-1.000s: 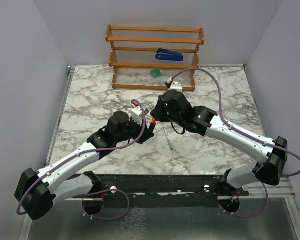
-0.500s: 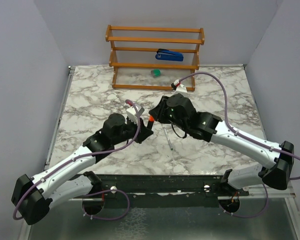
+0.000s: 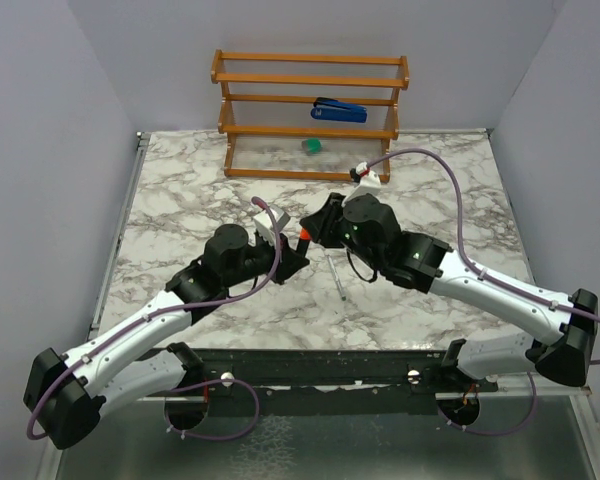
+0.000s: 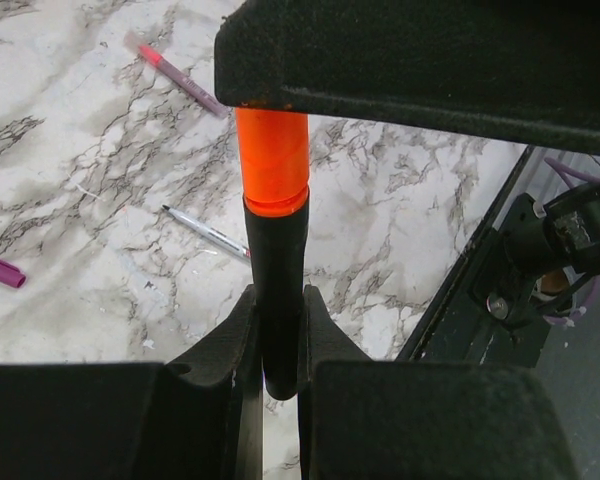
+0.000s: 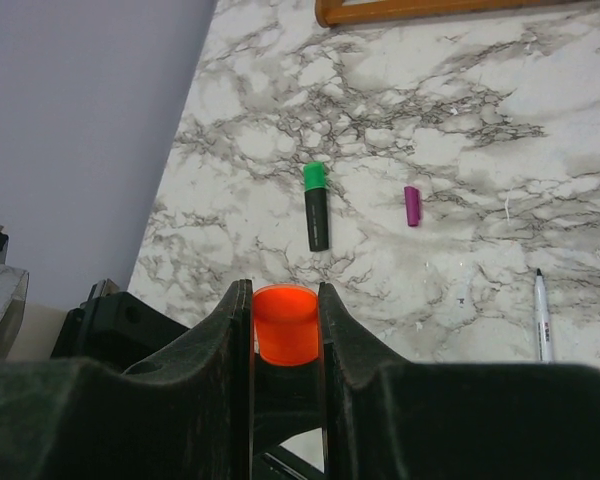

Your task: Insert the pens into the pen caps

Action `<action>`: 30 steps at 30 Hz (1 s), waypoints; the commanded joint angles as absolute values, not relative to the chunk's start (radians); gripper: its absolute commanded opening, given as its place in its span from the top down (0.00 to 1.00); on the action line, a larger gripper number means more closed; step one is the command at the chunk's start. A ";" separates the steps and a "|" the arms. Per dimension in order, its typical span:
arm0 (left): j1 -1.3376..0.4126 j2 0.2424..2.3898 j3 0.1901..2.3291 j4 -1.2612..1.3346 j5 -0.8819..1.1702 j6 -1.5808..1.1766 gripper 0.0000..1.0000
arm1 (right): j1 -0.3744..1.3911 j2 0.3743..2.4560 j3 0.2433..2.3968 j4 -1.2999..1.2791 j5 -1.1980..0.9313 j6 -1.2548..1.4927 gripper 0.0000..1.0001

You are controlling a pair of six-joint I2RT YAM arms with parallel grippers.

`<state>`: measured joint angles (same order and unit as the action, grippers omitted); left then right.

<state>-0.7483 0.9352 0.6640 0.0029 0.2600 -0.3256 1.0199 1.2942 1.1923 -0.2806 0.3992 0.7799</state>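
Observation:
My left gripper point(image 4: 277, 300) is shut on the stubby black marker point(image 4: 276, 250), which points away from the camera. The orange cap point(image 4: 272, 160) sits on the marker's far end. My right gripper point(image 5: 284, 295) is shut on that orange cap point(image 5: 284, 325). In the top view the two grippers meet at the cap point(image 3: 303, 237) above the table's middle. A black marker with a green end point(image 5: 317, 205) and a magenta cap point(image 5: 412, 205) lie on the marble. A thin grey pen point(image 4: 208, 232) and a thin pink pen point(image 4: 175, 75) lie flat too.
A wooden rack point(image 3: 310, 70) stands at the back with a blue stapler point(image 3: 338, 110) on a shelf and a green block point(image 3: 311, 146) below it. The grey pen point(image 3: 335, 277) lies just near the grippers. The table's front edge is a dark rail point(image 3: 310, 365).
Both grippers have risen a little while staying together. The right arm's elbow has swung outward to the right. The orange cap stays between them.

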 commanded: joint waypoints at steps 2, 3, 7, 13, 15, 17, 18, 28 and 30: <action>-0.744 0.920 0.781 0.137 0.341 -0.226 1.00 | 1.069 1.292 1.143 -0.342 0.280 0.696 0.93; -0.745 0.919 0.789 0.129 0.344 -0.215 1.00 | 1.069 1.290 1.142 -0.348 0.274 0.677 0.92; -0.743 0.910 0.802 0.120 0.345 -0.192 1.00 | 1.069 1.283 1.135 -0.360 0.227 0.604 0.93; -0.743 0.910 0.805 0.170 0.350 -0.213 1.00 | 1.074 1.279 1.102 -0.332 0.169 0.585 0.95; -0.743 0.909 0.806 0.188 0.336 -0.222 1.00 | 1.079 1.272 1.084 -0.312 0.177 0.590 0.96; -0.743 0.902 0.804 0.213 0.316 -0.235 1.00 | 1.080 1.260 1.063 -0.284 0.184 0.603 0.98; -0.744 0.898 0.800 0.227 0.307 -0.242 1.00 | 1.081 1.255 1.052 -0.268 0.184 0.607 0.99; -0.742 0.871 0.798 0.321 0.291 -0.287 1.00 | 1.097 1.231 0.990 -0.174 0.140 0.612 1.00; -0.742 0.866 0.801 0.329 0.290 -0.288 1.00 | 1.097 1.228 0.986 -0.175 0.125 0.593 1.00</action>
